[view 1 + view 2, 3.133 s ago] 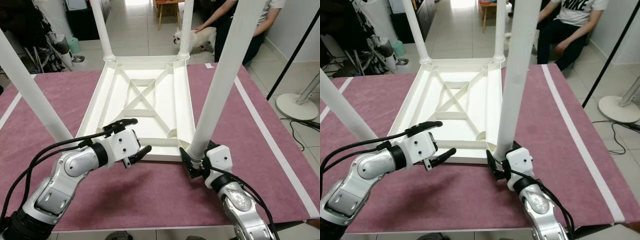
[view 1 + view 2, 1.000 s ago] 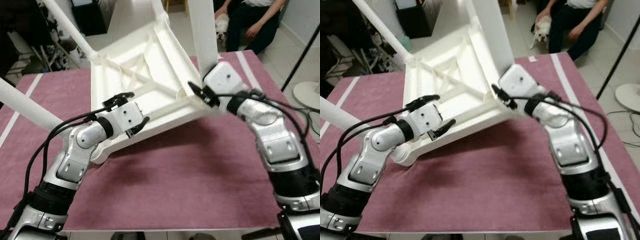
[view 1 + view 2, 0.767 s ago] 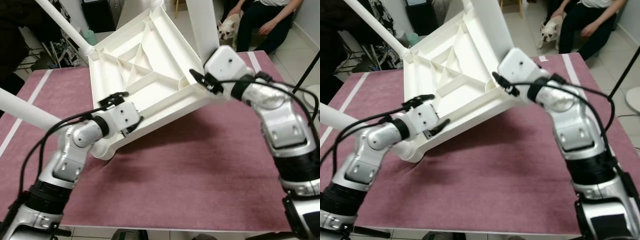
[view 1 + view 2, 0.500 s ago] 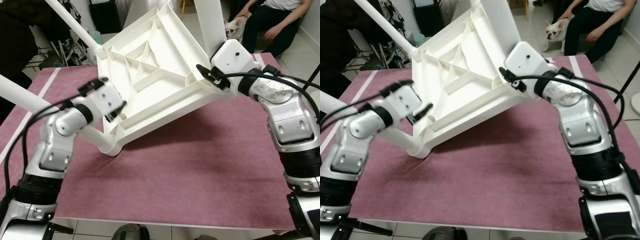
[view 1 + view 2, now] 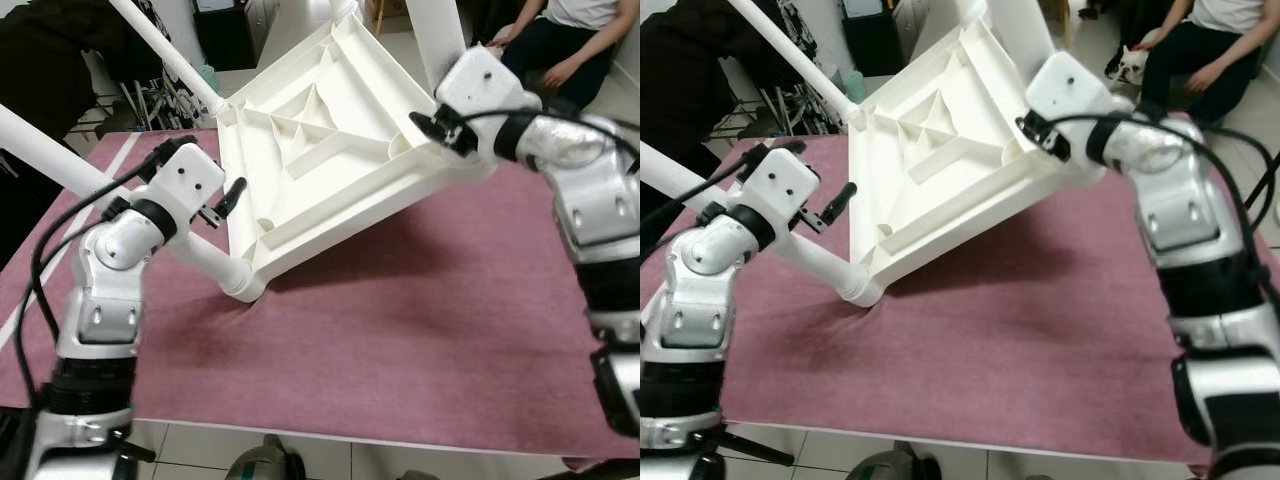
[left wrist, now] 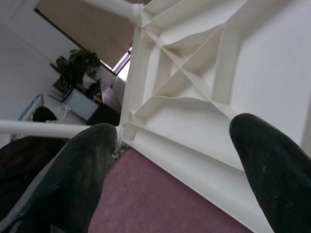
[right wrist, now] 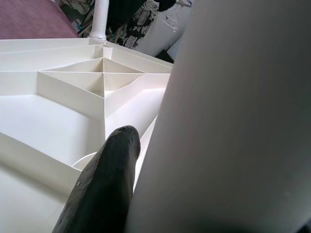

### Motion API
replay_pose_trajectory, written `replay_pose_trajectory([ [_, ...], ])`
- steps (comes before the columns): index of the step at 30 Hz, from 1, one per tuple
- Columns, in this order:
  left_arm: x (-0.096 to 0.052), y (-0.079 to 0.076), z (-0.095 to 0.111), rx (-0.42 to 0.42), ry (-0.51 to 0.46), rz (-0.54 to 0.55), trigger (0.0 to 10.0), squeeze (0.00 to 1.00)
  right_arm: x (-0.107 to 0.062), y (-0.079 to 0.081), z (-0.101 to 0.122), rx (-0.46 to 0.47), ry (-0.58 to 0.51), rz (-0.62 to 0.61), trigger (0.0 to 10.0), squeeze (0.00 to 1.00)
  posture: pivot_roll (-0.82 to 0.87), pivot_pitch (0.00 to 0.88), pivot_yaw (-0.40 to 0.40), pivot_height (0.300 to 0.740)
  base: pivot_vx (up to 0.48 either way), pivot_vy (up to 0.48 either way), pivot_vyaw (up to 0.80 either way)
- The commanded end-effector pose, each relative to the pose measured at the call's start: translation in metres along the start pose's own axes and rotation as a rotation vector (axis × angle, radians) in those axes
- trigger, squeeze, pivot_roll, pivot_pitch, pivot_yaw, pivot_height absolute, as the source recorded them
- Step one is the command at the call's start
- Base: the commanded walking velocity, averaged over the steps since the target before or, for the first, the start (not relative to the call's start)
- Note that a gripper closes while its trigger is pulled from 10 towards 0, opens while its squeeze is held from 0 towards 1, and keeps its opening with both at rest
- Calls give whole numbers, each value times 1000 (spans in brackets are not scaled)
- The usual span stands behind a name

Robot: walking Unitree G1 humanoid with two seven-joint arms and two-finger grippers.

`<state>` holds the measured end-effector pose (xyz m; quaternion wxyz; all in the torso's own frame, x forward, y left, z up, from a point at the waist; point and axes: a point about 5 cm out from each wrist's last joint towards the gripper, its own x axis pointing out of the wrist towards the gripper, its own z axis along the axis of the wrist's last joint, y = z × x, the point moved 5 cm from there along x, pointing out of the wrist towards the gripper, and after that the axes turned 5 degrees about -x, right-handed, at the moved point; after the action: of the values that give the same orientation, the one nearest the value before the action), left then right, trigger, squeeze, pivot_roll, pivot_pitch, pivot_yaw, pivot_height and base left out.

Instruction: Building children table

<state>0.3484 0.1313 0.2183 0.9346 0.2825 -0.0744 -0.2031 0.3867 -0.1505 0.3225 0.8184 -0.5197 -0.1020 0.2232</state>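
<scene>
The counter (image 5: 420,330), covered in a maroon cloth with a white stripe near its left edge, carried everything in front of the robot. On it the white children's table (image 5: 330,150) stood steeply tilted, upside down, with its ribbed underside facing the camera: one corner pressed into the cloth near the counter's middle-left, the opposite side raised toward the robot's right.

Its legs stuck out from the corners. One long leg (image 5: 60,160) ran from the low corner out past the counter's left edge; another leg (image 5: 165,55) rose from the far corner toward the upper left. The near right leg (image 5: 1025,40) went up out of view.

The right gripper (image 5: 1032,137) was raised at the lifted corner, closed around the base of that near right leg; in the right wrist view one black finger (image 7: 104,189) lay against the broad white tube, with the cross ribs beyond it.

The left gripper (image 5: 215,200) hung just left of the table's low edge, above the long leg, its fingers spread wide and holding nothing; the left wrist view showed both fingertips (image 6: 73,179) apart with the ribbed underside between them.

Behind the counter a person (image 5: 1215,45) in dark trousers sat with a hand on a small white dog (image 5: 1128,63).
</scene>
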Motion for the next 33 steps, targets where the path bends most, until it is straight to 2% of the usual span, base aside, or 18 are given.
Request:
replay_pose_trajectory([
  [1,-15,44,-15,-4,37,428,10000,0,-10,-20,3,-403,67,-56,10000,0,-57,0,120,740,0,0,0],
  [2,-15,44,-15,-4,37,428,10000,0,-10,-20,3,-403,67,-56,10000,0,-57,0,120,740,0,0,0],
  [5,-13,46,-12,29,36,441,10000,0,-9,-35,9,-452,57,-79,10000,0,-57,0,125,740,0,0,0],
  [12,-11,50,-14,52,57,458,10000,0,-9,-43,14,-472,50,-92,10000,0,-57,0,131,740,0,0,0],
  [13,-10,54,-16,34,73,476,10000,0,-10,-58,20,-497,45,-135,10000,0,-58,0,134,740,0,0,0],
  [14,-10,54,-16,34,73,476,10000,0,-10,-58,20,-497,45,-135,10000,0,-58,0,134,740,0,0,0],
  [15,-11,56,-16,31,75,492,10000,0,-12,-67,24,-506,45,-163,10000,0,-59,0,135,740,0,0,0],
  [19,-13,63,-16,28,75,531,10000,0,-14,-82,27,-521,50,-210,10000,0,-59,0,135,740,0,0,0],
  [20,-13,63,-16,28,75,531,10000,0,-14,-82,27,-521,50,-210,10000,0,-59,0,135,740,0,0,0],
  [21,-15,68,-15,38,73,565,10000,0,-17,-92,29,-532,55,-236,10000,0,-57,0,137,740,0,0,0],
  [22,-15,68,-15,38,73,565,10000,0,-17,-92,29,-532,55,-236,10000,0,-57,0,137,740,0,0,0],
  [23,-17,71,-15,47,77,581,10000,0,-21,-106,32,-551,60,-272,10000,0,-55,0,138,740,0,0,0],
  [24,-17,71,-15,47,77,581,10000,0,-21,-106,32,-551,60,-272,10000,0,-55,0,138,740,0,0,0],
  [26,-17,69,-15,42,78,567,10000,0,-23,-110,33,-558,60,-284,10000,0,-57,0,138,740,0,0,0],
  [28,-10,56,-12,30,60,496,10000,0,-22,-114,36,-566,54,-291,10000,0,-55,0,139,740,0,0,0],
  [29,-10,56,-12,30,60,496,10000,0,-22,-114,36,-566,54,-291,10000,0,-55,0,139,740,0,0,0],
  [30,-6,44,-7,14,39,440,10000,0,-21,-114,38,-570,44,-291,10000,0,-56,0,143,740,0,0,0],
  [33,-5,40,-6,8,33,422,10000,0,-20,-115,39,-574,40,-291,10000,0,-56,0,143,740,0,0,0],
])
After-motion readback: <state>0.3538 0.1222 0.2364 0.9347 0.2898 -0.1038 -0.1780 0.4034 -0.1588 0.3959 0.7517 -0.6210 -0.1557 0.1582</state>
